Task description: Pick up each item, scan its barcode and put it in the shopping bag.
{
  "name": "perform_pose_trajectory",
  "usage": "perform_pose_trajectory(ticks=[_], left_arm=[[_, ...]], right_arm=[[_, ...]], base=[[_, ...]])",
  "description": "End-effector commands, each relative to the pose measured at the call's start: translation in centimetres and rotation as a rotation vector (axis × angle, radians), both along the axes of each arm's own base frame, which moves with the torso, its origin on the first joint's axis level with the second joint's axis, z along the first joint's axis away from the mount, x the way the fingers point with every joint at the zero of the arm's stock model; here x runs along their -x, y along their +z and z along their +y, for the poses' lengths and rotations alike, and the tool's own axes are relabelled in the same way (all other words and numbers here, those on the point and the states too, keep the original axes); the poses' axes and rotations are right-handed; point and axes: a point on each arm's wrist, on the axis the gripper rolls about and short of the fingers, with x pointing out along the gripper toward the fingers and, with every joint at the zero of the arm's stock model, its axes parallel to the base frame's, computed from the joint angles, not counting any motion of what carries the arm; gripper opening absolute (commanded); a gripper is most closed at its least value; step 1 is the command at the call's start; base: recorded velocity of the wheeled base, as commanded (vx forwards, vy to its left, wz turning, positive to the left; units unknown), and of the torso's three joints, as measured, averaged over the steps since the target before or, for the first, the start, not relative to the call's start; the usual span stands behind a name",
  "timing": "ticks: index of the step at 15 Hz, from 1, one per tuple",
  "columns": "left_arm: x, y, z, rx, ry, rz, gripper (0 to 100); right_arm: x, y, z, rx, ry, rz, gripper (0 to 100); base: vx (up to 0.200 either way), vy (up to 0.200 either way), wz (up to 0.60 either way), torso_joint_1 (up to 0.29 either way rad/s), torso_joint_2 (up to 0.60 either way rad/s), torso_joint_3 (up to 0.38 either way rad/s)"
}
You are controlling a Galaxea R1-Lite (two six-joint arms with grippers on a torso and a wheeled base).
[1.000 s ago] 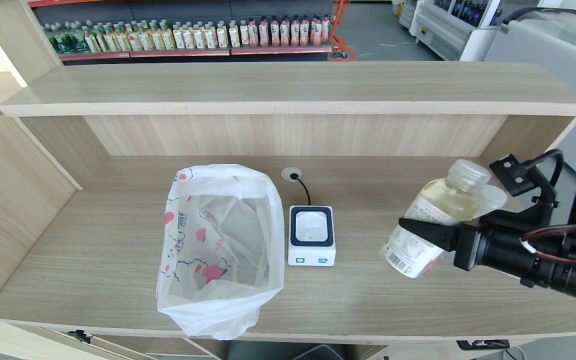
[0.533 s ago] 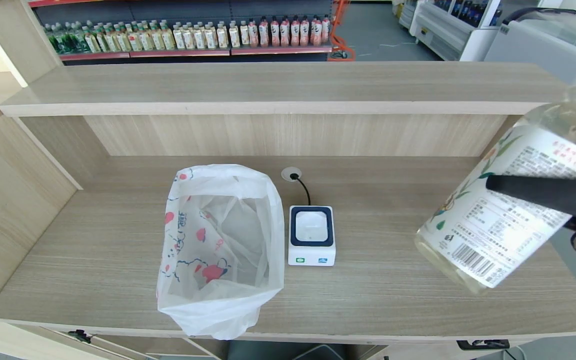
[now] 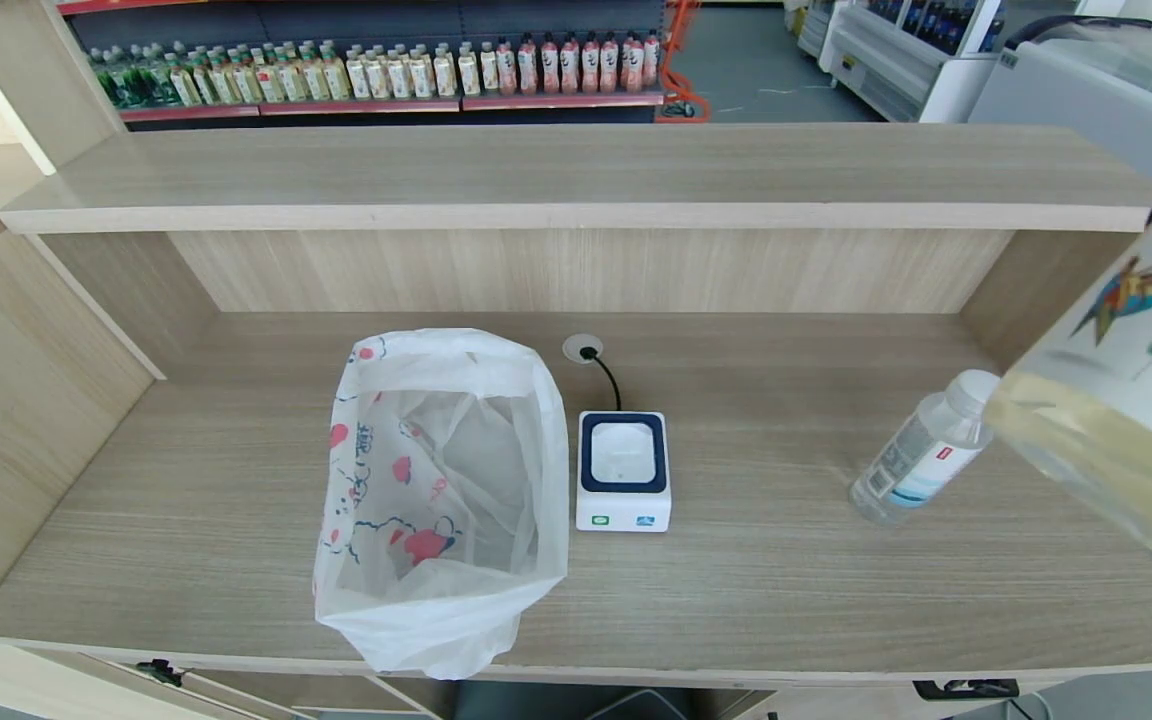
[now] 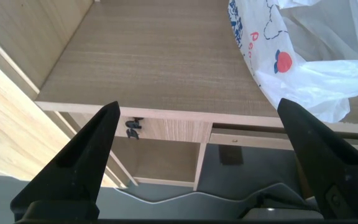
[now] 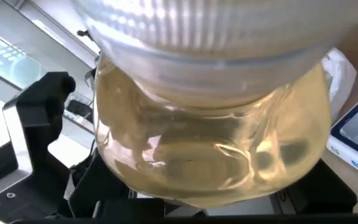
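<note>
My right claw (image 5: pixel 210 202) clamped round the tea bottle (image 3: pixel 1136 380); my left claw (image 4: pixel 197 106) spread wide, shopping bag (image 4: pixel 303 56) near, beyond its tips.

tea bottle (image 3: pixel 1126 420): clear, pale yellow liquid, white label with drawings; held aloft, tilted, at far right above the counter; its neck end shows close in the right wrist view (image 5: pixel 210 143)
water bottle (image 3: pixel 921 450): clear, white cap, white label; seems upright on counter, well right of scanner
scanner (image 3: pixel 623 470): white box, dark-framed window facing up, cable behind; just right of bag
bag (image 3: pixel 441 490): translucent white plastic, red and blue print, mouth open, by counter's front edge
</note>
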Motion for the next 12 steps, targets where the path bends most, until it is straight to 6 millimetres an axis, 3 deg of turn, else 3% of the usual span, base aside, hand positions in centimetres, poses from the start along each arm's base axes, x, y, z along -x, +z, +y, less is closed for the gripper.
perform_pose_trajectory(ticks=[1, 7, 12], left_arm=[[0.0, 0.0, 0.0, 0.000, 0.001, -0.001, 100], [0.0, 0.0, 0.0, 0.000, 0.001, -0.001, 100], [0.0, 0.0, 0.0, 0.000, 0.001, -0.001, 100]], right_arm=[[0.7, 0.9, -0.2, -0.023, 0.025, -0.009, 0], [3.3, -0.1, -1.2, 0.020, 0.143, 0.054, 0], [3.2, -0.2, -1.1, 0.026, 0.155, 0.055, 0]], base=[[0.000, 0.000, 0.00, 0.000, 0.00, 0.000], [0.000, 0.000, 0.00, 0.000, 0.00, 0.000], [0.000, 0.000, 0.00, 0.000, 0.00, 0.000]])
